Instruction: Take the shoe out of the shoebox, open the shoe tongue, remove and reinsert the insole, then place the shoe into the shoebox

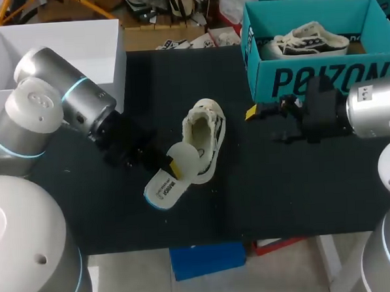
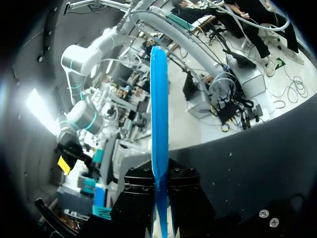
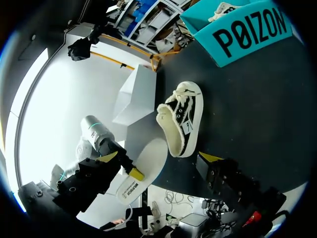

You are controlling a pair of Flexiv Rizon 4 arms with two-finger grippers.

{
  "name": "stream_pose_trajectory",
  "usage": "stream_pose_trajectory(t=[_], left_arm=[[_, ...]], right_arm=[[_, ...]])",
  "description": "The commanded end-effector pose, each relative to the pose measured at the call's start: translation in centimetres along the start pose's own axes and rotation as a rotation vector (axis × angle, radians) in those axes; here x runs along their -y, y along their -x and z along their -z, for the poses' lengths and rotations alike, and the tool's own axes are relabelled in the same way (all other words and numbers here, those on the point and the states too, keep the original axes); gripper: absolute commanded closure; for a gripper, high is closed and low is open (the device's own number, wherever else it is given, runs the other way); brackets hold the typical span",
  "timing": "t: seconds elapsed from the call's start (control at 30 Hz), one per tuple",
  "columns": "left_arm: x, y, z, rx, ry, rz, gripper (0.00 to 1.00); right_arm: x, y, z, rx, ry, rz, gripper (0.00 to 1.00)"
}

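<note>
Pinching insole (image 1: 162,188) in left gripper (image 1: 172,167), long way crosswise to fingers, one end by shoe (image 1: 209,133); right gripper (image 3: 158,158) wide open.

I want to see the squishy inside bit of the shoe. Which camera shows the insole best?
The right wrist view: the insole shows its whole flat white face, pinched by the left gripper. The head view shows it too, one end over the shoe. The left wrist view sees only its thin blue edge.
</note>
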State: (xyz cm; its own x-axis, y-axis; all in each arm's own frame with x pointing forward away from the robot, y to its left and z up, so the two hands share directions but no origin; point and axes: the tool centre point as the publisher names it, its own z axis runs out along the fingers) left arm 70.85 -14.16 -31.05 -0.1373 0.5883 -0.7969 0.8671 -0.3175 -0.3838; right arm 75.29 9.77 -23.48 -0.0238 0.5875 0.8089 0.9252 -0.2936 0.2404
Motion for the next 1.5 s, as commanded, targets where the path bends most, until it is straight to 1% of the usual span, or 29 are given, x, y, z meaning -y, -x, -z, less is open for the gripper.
stream_pose_trajectory(t=[0.03,0.3,0.53,0.7,0.93,1.17,1.5], left_arm=[[-1.0,0.1,0.1,-0.049,-0.005,0.004,1.00],[-3.2,0.0,-0.4,-0.092,-0.010,0.004,1.00],[-4.9,-0.5,-1.1,-0.143,-0.018,0.014,1.00],[-6.1,-0.8,-1.3,-0.167,-0.009,0.009,1.00],[-7.6,-0.5,-1.5,-0.163,0.012,-0.016,1.00],[-9.3,-0.6,-1.1,-0.172,0.043,-0.024,1.00],[-11.3,-0.5,-1.3,-0.159,0.050,-0.027,1.00]], right_arm=[[0.0,-0.1,0.0,0.002,0.000,-0.001,0.00],[0.0,-0.1,0.0,0.002,0.000,-0.001,0.00],[0.0,-0.1,0.0,0.002,0.000,-0.001,0.00],[0.0,-0.1,0.0,0.002,0.000,-0.001,0.00],[0.0,-0.1,0.0,0.002,0.000,-0.001,0.00],[0.0,-0.1,0.0,0.002,0.000,-0.001,0.00],[0.0,-0.1,0.0,0.002,0.000,-0.001,0.00]])
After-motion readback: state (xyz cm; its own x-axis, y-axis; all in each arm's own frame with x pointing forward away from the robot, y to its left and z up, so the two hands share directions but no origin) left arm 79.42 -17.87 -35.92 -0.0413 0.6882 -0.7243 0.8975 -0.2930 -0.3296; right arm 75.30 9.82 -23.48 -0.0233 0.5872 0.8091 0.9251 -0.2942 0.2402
